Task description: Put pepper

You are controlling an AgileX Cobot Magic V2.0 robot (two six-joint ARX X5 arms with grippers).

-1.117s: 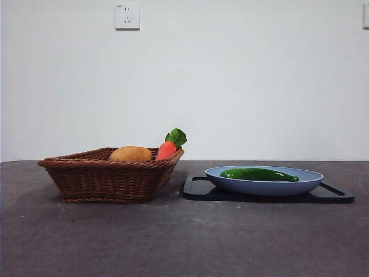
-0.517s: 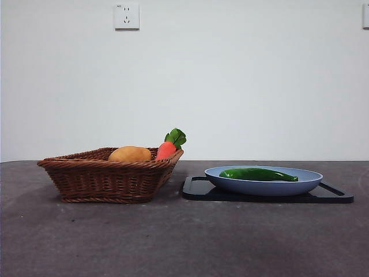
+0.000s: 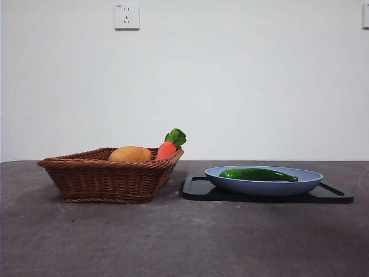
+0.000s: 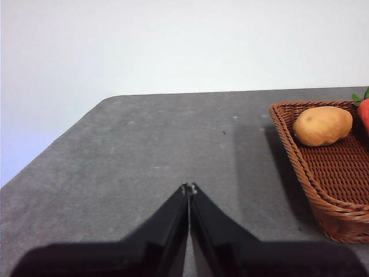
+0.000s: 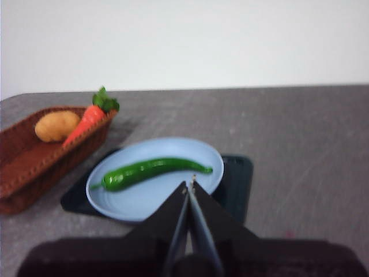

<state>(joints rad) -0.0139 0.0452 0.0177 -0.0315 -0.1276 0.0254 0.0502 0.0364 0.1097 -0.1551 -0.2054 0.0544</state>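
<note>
The dark-green pepper (image 3: 258, 173) lies on the blue plate (image 3: 308, 180), which rests on a black tray (image 3: 196, 188) at the right of the table. In the right wrist view the pepper (image 5: 151, 171) lies across the plate (image 5: 144, 202). My right gripper (image 5: 189, 184) is shut and empty, moving well short of the plate, on its near side, apart from the pepper. My left gripper (image 4: 188, 188) is shut and empty over bare table, left of the wicker basket (image 4: 323, 190). Neither gripper shows in the front view.
The brown wicker basket (image 3: 109, 179) stands at the left and holds a tan potato (image 3: 131, 154) and a red-orange carrot toy (image 3: 168, 147) with green leaves. A white wall with a socket (image 3: 127, 16) is behind the table.
</note>
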